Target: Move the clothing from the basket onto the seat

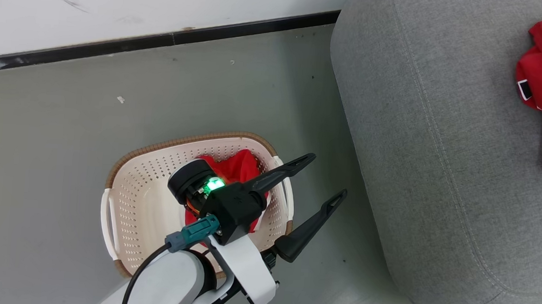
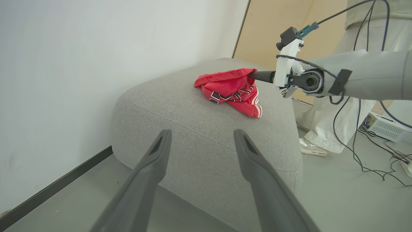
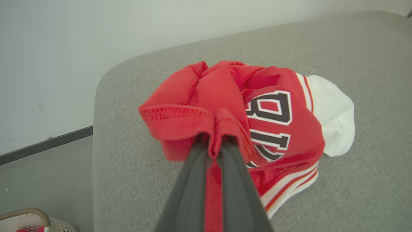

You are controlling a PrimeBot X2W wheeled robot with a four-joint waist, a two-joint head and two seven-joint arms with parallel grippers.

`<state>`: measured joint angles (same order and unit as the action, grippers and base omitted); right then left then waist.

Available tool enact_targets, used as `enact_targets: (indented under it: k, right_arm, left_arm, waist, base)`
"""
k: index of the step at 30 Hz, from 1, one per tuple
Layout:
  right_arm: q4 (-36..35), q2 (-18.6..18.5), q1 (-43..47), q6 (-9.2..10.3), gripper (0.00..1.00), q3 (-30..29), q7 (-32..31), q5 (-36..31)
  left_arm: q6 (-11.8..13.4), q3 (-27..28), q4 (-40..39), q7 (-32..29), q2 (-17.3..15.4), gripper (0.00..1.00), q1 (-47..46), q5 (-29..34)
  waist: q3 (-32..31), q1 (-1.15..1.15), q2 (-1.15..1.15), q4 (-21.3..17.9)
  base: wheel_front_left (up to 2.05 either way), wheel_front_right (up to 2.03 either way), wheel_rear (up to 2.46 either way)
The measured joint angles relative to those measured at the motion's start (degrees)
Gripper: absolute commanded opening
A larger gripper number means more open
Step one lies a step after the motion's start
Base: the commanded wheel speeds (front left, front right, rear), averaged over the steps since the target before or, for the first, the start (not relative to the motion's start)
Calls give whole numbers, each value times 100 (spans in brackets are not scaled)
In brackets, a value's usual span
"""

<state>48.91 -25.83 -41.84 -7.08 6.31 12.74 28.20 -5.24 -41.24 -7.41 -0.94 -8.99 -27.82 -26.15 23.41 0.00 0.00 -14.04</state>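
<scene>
One piece of red clothing (image 3: pixel 257 106) with white trim and dark lettering lies bunched on the grey seat (image 3: pixel 354 48). My right gripper (image 3: pixel 214 145) is shut on a fold of its hem. The left wrist view shows the same clothing (image 2: pixel 230 88) on the seat (image 2: pixel 180 106), with the right gripper (image 2: pixel 257 75) at its edge. A second piece of red clothing (image 1: pixel 239 166) sits in the cream basket (image 1: pixel 139 195) on the floor. My left gripper (image 1: pixel 326 175) is open, holding nothing, above the basket's right rim and pointing towards the seat (image 1: pixel 444 135).
A white wall with a dark skirting strip (image 1: pixel 154 41) runs behind the basket. Beyond the seat stands a person in pale trousers, a foot (image 2: pixel 310 148) on the floor. Loose cables (image 2: pixel 370 161) and a white box (image 2: pixel 384 129) lie there too.
</scene>
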Motion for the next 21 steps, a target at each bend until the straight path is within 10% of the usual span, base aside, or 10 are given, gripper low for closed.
enact_targets:
  k: [6, 9, 10, 11, 21]
  right_arm:
    - [5, 109, 114, 0, 5, 77, 113, 4]
    - [-1, 129, 227, 0, 44, 155, 140, 1]
    - [-12, 137, 271, 0, 92, 170, 141, -3]
    - [-13, 147, 306, 0, 100, 192, 141, -4]
    - [-648, 125, 852, 0, 100, 81, 146, -250]
  left_arm:
    - [-2, 38, 81, 10, -31, 100, 0, -1]
    - [-2, 68, 115, 59, -40, 100, 0, -2]
    - [-2, 71, 125, 60, -40, 100, 1, -3]
    - [-2, 77, 140, 67, -41, 100, 1, -7]
    - [4, 250, 318, 257, -85, 100, 68, -122]
  waist:
    - [-39, 0, 0, -58]
    - [-73, 0, 0, -92]
    - [-86, 0, 0, -104]
    - [-100, 0, 0, -116]
    - [-280, 0, 0, -263]
  base:
    - [0, 0, 0]
    - [0, 0, 0]
    - [0, 0, 0]
    - [0, 0, 0]
    - [0, 0, 0]
